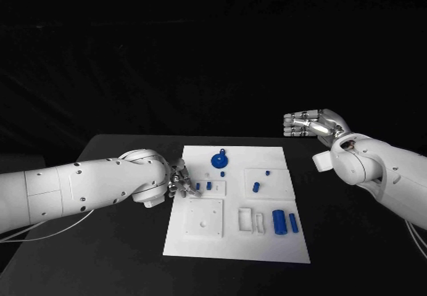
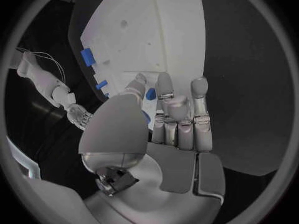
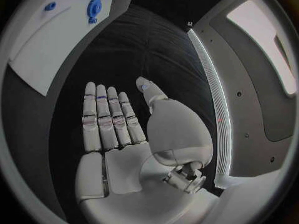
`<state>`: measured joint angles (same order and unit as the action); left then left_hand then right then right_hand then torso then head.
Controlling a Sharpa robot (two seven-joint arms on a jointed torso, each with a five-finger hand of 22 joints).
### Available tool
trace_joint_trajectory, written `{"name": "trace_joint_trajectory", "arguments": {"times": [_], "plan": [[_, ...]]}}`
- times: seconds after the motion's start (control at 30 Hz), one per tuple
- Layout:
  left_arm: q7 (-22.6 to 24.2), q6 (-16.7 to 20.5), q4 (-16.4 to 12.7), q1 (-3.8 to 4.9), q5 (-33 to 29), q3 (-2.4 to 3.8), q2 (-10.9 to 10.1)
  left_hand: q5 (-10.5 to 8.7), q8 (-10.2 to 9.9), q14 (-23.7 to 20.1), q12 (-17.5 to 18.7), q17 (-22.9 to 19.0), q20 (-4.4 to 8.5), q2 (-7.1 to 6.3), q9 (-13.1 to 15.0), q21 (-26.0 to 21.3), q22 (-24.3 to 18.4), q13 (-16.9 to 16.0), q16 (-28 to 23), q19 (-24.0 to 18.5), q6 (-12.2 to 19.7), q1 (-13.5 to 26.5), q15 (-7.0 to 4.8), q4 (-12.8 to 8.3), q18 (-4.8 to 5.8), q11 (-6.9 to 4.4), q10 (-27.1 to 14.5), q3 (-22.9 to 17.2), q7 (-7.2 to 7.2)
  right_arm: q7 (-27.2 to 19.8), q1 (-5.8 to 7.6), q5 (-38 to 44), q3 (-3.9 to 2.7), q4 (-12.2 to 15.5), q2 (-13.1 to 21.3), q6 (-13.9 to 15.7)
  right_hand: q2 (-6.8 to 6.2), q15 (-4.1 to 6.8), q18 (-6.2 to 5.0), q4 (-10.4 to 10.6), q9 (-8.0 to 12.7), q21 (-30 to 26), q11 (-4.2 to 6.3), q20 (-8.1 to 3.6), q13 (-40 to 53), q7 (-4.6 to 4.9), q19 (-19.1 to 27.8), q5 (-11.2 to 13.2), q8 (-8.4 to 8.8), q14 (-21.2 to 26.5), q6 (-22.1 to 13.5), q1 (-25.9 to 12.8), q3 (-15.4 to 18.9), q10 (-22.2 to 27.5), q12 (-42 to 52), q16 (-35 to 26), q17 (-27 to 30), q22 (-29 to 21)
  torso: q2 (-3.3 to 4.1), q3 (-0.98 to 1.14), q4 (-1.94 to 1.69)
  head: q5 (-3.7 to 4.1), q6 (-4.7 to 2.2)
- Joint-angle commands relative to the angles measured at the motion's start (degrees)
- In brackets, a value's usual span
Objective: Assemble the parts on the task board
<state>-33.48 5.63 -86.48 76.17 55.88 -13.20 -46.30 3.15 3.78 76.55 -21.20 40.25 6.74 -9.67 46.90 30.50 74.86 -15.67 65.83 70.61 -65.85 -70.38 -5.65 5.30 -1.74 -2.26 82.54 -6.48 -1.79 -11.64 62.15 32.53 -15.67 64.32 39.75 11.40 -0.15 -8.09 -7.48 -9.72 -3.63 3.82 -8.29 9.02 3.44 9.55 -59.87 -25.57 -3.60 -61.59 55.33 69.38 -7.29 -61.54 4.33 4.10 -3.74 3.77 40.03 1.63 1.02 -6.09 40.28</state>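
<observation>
1. Head view: the task board (image 1: pixel 233 243) lies at the centre of the black surface (image 1: pixel 116 259), with blue parts (image 1: pixel 285 221) on it.
2. Left hand (image 1: pixel 178 183) hovers at the board's left edge, its fingers (image 2: pixel 164 92) close together beside a small blue part (image 2: pixel 150 94); whether they pinch it cannot be told.
3. Right hand (image 1: pixel 311 125) hovers at the frame's upper right, well apart from the board, fingers (image 3: pixel 106 117) extended side by side, holding nothing.
</observation>
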Motion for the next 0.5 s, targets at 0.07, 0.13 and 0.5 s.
{"name": "trace_joint_trajectory", "arguments": {"times": [0.07, 0.13, 0.5], "plan": [[3.46, -0.46, -0.78, 0.10, -5.05, 0.40, -0.86, 0.80, -0.20, -1.89, 3.87, -2.04, -0.67, 1.23, -10.74, -2.03, -0.43, 2.78, -1.05, -0.97, 1.64, -2.56, 0.76, -2.64, -0.68, 0.63, -0.60, 1.18, -0.97, -0.38, -0.10, 0.10, -0.02, -0.17, -0.02, -0.83, 0.36, 0.03, -0.82, -0.07, -0.01, -0.03, -0.10, 0.09, -0.08, 0.11, 0.23, -0.35, 0.06, 0.29, -0.39, 0.04, 0.24, 0.44, 0.01, -0.33, 0.09, -0.07, -0.05, -0.03, 0.01, -0.10, -0.19], [4.37, -0.50, -1.00, 0.30, -5.73, 0.95, -1.40, 4.53, -0.21, -2.55, 5.49, -2.68, -0.91, 1.61, -12.69, -2.87, -0.68, 4.04, -1.36, -1.28, 1.40, -4.34, 1.00, -3.94, -0.72, 0.79, -1.39, 0.82, -1.13, -0.37, -0.14, 0.10, -0.02, -0.28, -0.01, -0.82, 0.45, 0.03, -0.84, -0.20, -0.01, -0.02, -0.10, 0.06, -0.08, 0.11, 0.19, -0.34, 0.05, 0.26, -0.32, 0.04, 0.21, 0.41, 0.01, -0.33, 0.09, -0.07, -0.05, -0.03, 0.05, -0.07, -0.19], [11.94, -0.85, -1.38, 3.10, -7.29, 3.35, -3.83, 11.07, -0.15, -4.95, 15.20, -7.90, -2.16, 1.92, -29.10, -8.28, -2.25, 11.81, -5.76, -1.96, -1.08, -9.18, 2.31, -8.78, -1.33, 2.36, -2.49, -5.36, -2.34, -0.35, -0.19, 0.10, -0.02, -0.76, -0.06, -0.88, 0.46, 0.05, -0.85, -0.36, -0.01, -0.02, -0.09, 0.06, -0.08, 0.10, 0.15, -0.30, 0.06, 0.24, -0.27, 0.07, 0.07, 0.38, 0.00, -0.33, 0.09, -0.07, 0.01, 0.03, 0.05, 0.54, -1.01]]}}
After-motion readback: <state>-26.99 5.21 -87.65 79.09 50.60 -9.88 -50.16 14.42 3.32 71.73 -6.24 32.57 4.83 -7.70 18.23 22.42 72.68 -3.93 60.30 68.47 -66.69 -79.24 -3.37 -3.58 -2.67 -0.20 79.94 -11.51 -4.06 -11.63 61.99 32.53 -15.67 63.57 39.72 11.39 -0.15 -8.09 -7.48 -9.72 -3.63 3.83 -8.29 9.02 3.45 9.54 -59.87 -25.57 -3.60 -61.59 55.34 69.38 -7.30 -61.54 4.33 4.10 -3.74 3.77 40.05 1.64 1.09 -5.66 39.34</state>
